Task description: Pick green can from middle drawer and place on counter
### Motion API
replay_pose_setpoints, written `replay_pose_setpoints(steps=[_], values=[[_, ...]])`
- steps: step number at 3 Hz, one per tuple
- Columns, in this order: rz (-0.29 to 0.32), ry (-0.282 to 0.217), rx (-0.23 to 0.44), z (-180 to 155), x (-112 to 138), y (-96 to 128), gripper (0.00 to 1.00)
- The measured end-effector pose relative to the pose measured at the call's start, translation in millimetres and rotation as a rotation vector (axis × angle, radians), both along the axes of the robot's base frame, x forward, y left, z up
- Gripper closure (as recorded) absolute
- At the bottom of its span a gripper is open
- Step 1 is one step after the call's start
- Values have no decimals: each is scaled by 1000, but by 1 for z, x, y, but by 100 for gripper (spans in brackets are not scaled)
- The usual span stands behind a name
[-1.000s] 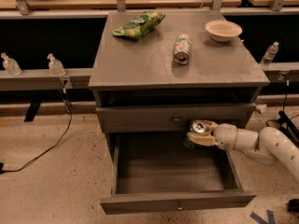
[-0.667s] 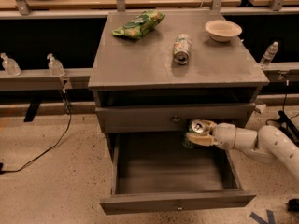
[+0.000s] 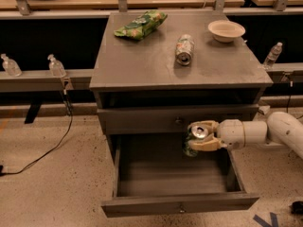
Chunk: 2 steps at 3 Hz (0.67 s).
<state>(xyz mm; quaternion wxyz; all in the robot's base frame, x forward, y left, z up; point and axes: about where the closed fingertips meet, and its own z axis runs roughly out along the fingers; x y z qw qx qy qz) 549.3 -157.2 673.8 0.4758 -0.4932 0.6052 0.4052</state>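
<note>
1. The middle drawer (image 3: pixel 142 206) stands pulled out, and what shows of its tray is bare.
2. Over the tray's right rear part, the end effector (image 3: pixel 201 137) reaches in from the right. Its 2 fingers pinch the green can (image 3: pixel 198 132) from front and back. The can is clear of the tray floor, tilted with its silver top towards the camera.
3. Just behind the can is the closed drawer front (image 3: pixel 142 119), and over that the overhanging edge of the bench (image 3: pixel 142 67). I judge the lift-out to be the step in hand, with placement not yet done.
4. To do it well, draw the can forward and out before raising it. A straight rise risks knocking the overhang.
5. Keep the pinch firm. A tilted can could slip.
6. On the bench lie a pale can (image 3: pixel 184 49), a bowl (image 3: pixel 226 30) and a green bag (image 3: pixel 140 25).
7. Set the can upright on the bare front-left area, well apart from all 3.
</note>
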Motion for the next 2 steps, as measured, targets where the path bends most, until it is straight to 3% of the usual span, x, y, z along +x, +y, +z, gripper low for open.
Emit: replay_pose_setpoints(steps=[1,2], values=[[71,-59,-45,53,-20,10,100],[104,-128,-81,110,-23,16,100]])
